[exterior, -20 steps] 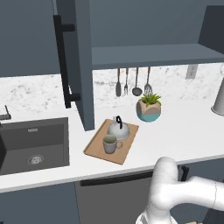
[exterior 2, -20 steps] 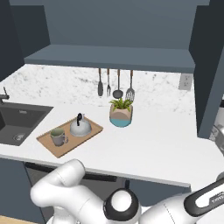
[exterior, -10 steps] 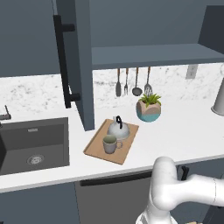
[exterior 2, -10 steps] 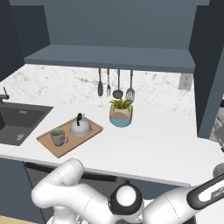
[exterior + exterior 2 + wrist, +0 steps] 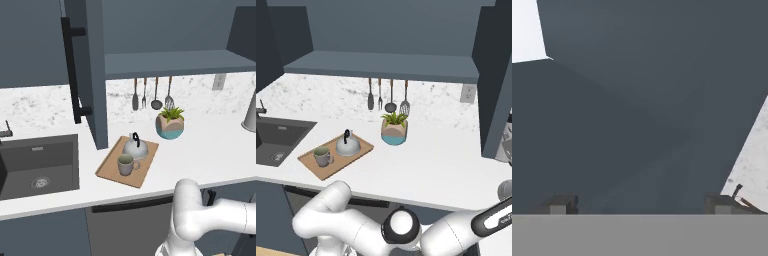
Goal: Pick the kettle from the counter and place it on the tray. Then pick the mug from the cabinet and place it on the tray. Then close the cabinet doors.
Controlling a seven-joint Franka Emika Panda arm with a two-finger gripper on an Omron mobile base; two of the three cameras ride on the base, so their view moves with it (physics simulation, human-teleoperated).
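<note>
**Both items on tray; cabinet doors not yet shut**

In the hand view the gripper (image 5: 637,204) has its jaws wide apart and empty, facing dark slate-blue panelling at close range.

The kettle (image 5: 135,147) and the mug (image 5: 126,164) both stand on the tray (image 5: 111,168), the mug just in front of the kettle, on the counter (image 5: 215,150) beside the sink (image 5: 37,167).

The left cabinet door (image 5: 92,75) stands open, edge-on to the base. The right door (image 5: 497,75) is also swung out.

Judgement: the closing step is in hand. The next move calls for contact on a door's outer face or bar handle (image 5: 72,70), then a push towards the cabinet.
</note>
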